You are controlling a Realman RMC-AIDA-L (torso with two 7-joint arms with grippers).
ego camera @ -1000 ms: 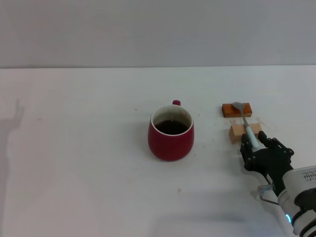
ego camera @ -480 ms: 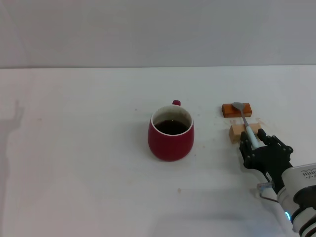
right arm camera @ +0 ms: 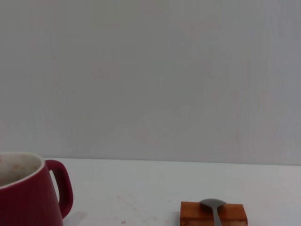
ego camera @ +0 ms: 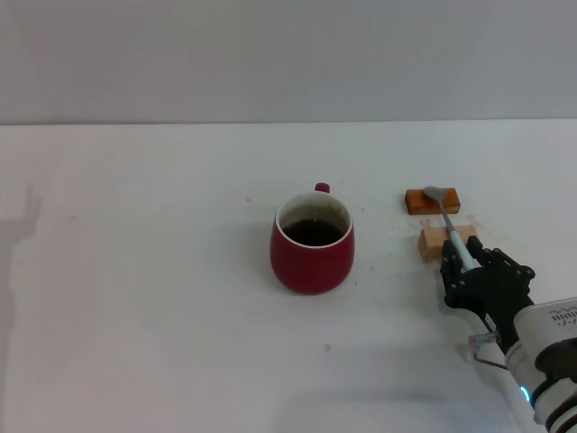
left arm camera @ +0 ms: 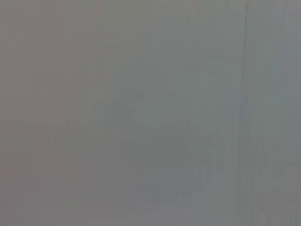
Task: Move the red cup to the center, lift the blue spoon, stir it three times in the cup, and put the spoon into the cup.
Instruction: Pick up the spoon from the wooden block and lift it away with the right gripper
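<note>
The red cup (ego camera: 312, 244) stands near the middle of the white table with dark liquid inside and its handle pointing away from me; in the right wrist view the cup (right arm camera: 23, 193) shows only partly. To its right the blue spoon (ego camera: 448, 224) lies across two small blocks, with its grey bowl (right arm camera: 214, 205) on the orange one. My right gripper (ego camera: 475, 266) is low at the near end of the spoon, partly open, and the pale handle tip lies between its black fingers. The left gripper is out of view.
An orange block (ego camera: 432, 200) and a tan block (ego camera: 437, 242) hold the spoon up off the table (ego camera: 162, 298). A grey wall runs behind the table's far edge. The left wrist view shows only plain grey.
My right gripper has closed partway around the spoon's handle end. The spoon and the cup have stayed where they were.
</note>
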